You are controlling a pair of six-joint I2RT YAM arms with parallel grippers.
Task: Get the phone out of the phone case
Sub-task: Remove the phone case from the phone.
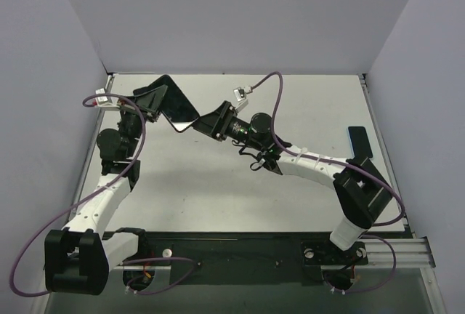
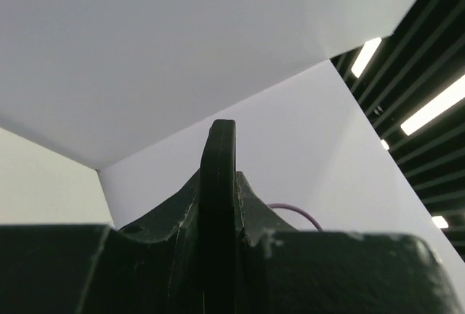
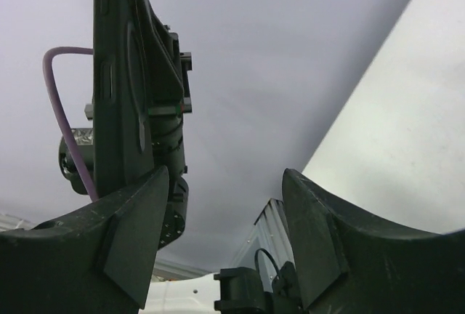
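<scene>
Left gripper (image 1: 154, 100): clenched. In the left wrist view its fingers (image 2: 178, 216) press from both sides on a thin black slab standing edge-on between them, the phone case (image 2: 219, 176). The slab rises past the fingertips and I see no gap on either side.

From overhead, the held item is raised off the tabletop (image 1: 240, 198) at the far left, tilted. One glossy dark face, which I take for the phone (image 1: 179, 108), is turned up toward the camera. I cannot tell from any view where the case ends and the phone begins, so I record them as together.

Right gripper (image 1: 208, 123): released. In the right wrist view the two fingers (image 3: 138, 230) stand well apart with nothing between them. The case appears edge-on, upright, directly above the left-hand finger in that view, outside the gap. Its narrow side shows slot-like cut-outs. I cannot tell whether that finger touches the case.

From overhead, my right gripper sits just beside the lower right corner of the held item, and the two grippers face each other across it.

A dark flat rectangle (image 1: 357, 140) lies near the right edge of the tabletop, well apart from both grippers. I cannot tell what it is.
</scene>
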